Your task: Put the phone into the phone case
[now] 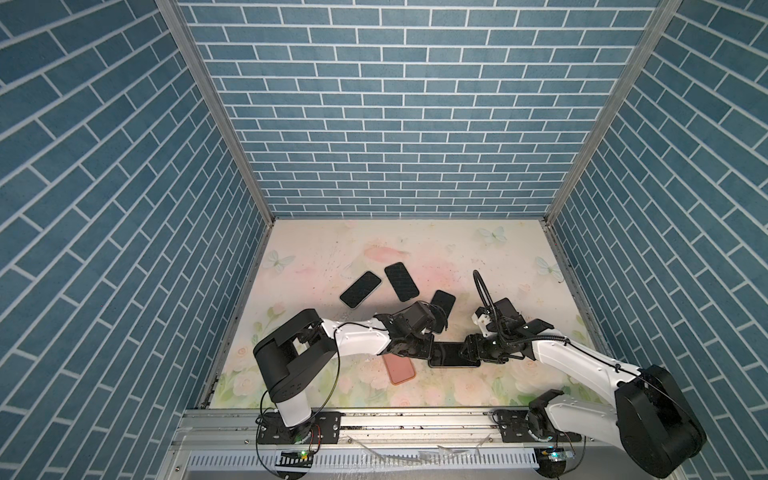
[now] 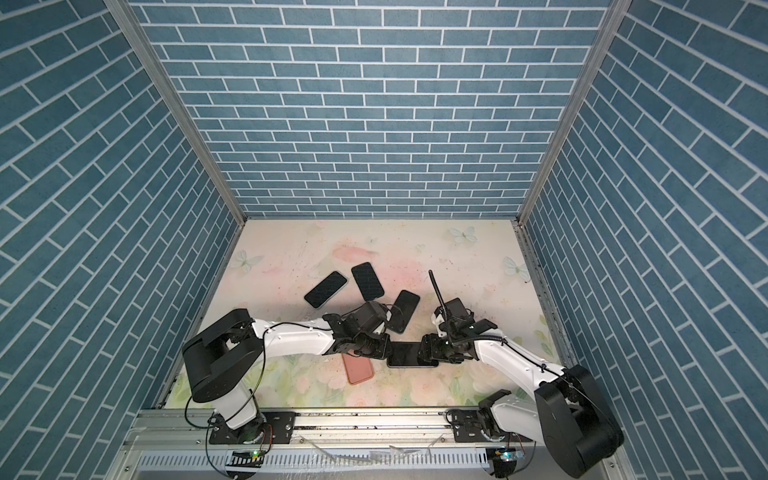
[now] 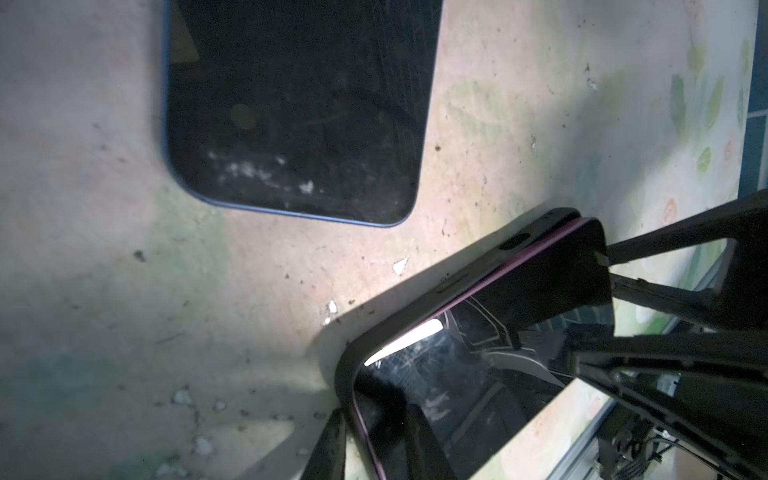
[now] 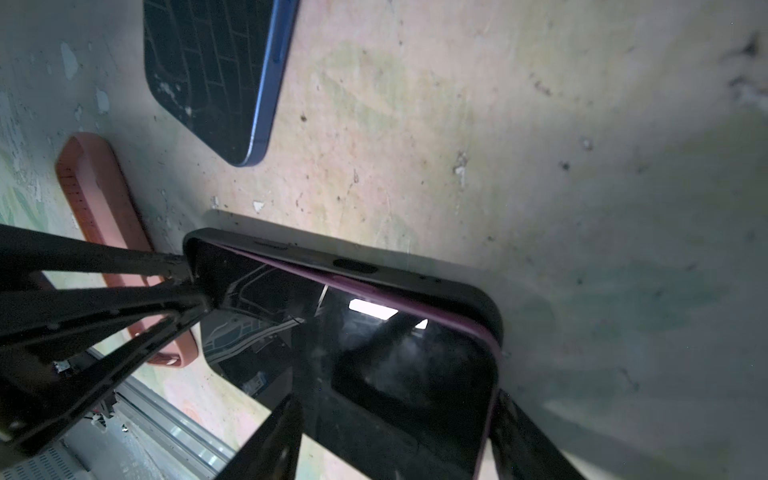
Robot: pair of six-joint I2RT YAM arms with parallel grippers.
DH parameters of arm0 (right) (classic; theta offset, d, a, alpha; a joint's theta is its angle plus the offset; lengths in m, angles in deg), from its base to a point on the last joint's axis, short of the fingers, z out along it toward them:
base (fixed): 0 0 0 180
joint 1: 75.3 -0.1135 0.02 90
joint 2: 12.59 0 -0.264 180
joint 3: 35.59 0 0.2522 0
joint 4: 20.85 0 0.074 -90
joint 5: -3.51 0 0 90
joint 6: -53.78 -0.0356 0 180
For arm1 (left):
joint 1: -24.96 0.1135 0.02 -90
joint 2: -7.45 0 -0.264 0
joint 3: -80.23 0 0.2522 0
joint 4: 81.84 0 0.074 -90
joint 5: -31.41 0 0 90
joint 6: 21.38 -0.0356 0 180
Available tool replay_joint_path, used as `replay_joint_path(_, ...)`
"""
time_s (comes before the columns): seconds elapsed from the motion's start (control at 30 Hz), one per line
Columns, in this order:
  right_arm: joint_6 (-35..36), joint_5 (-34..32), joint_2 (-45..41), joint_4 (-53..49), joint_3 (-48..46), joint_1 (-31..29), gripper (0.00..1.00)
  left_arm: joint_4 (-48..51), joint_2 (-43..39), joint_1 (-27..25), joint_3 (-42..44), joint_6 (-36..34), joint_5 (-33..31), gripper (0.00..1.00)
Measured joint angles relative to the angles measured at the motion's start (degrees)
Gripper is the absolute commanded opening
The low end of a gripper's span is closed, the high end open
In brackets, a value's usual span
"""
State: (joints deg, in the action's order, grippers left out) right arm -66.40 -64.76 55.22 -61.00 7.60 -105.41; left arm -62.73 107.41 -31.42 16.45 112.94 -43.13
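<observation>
Four phones, two cases. Three phones (image 1: 360,289), (image 1: 401,281), (image 1: 442,305) lay loose, far; the fourth phone (image 1: 449,356) sat mid-worktop (image 1: 415,249) in the black case (image 4: 419,272) — far edge proud. Left hand (image 1: 431,353) pinched that case, right hand (image 1: 464,353) stood part open over the phone; pink case (image 1: 400,370) alongside.

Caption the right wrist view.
Right gripper stands part open over the phone while left gripper pinches the black case; pink case nearby.

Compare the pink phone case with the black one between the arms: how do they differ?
Colour: the pink case is salmon, the black case dark.
Contents: the pink case shows no phone in it; the black case holds a purple-edged phone, one long edge riding above its rim.
Handling: the left gripper and right gripper both meet the black case; the pink case lies ungripped beside it.
Both lie flat on the table.
</observation>
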Motion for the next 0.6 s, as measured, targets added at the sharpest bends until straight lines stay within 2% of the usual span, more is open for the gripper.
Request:
replay_joint_path(0.3, 0.0, 0.1, 0.3, -0.1, 0.2, 0.0, 0.70, -1.4, 0.0, 0.3, 1.2, 0.0, 0.3, 0.20)
replay_joint_path(0.6, -0.5, 0.3, -4.7, -3.5, 0.2, 0.3, 0.56, -3.5, 0.5, 0.8, 1.5, 0.2, 1.0, 0.16)
